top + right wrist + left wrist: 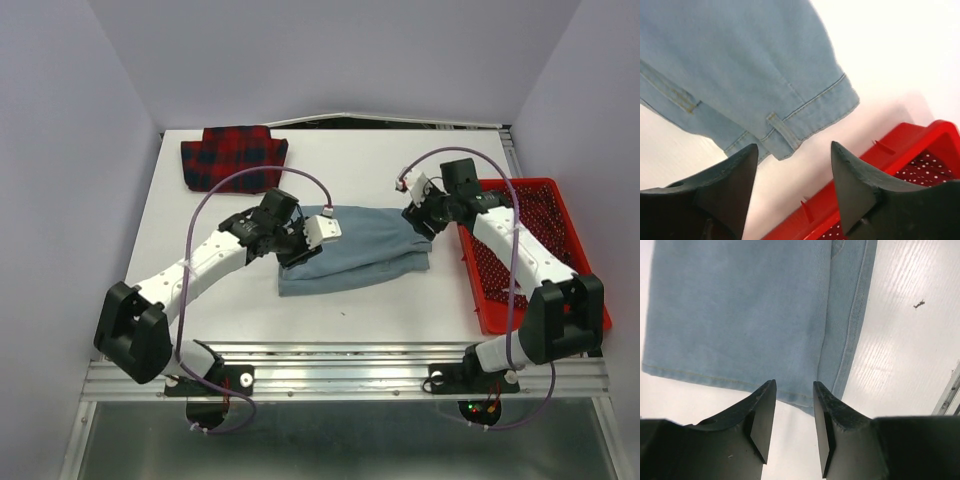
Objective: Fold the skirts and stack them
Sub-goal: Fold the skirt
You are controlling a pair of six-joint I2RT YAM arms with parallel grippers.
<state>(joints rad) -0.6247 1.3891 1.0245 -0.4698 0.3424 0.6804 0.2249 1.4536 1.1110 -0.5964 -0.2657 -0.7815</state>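
Left gripper (794, 416): jaws apart by a narrow gap with nothing between them. The fingertips are poised just short of the hemmed edge of the light blue denim skirt (740, 315).

Right gripper (793, 148): jaws spread wide and empty. They sit above the waistband corner of the same skirt, where a belt loop (782, 131) and stitched seams are visible.

The denim skirt lies flat in layers at the centre of the white table (350, 160), between the two grippers. The left gripper is at its left end and the right gripper at its right end. In the left wrist view, one layer's edge runs alongside a stitched strip of the layer beneath.

The red-and-navy plaid skirt (235, 158) lies folded at the far left corner of the table, only a small gap from the denim skirt.

A red plastic basket (497, 312) stands on the right side of the table, near the waistband end of the denim skirt. It holds a red cloth with white dots (545, 215).

A small dark speck (919, 303) lies on the bare table near the denim skirt.
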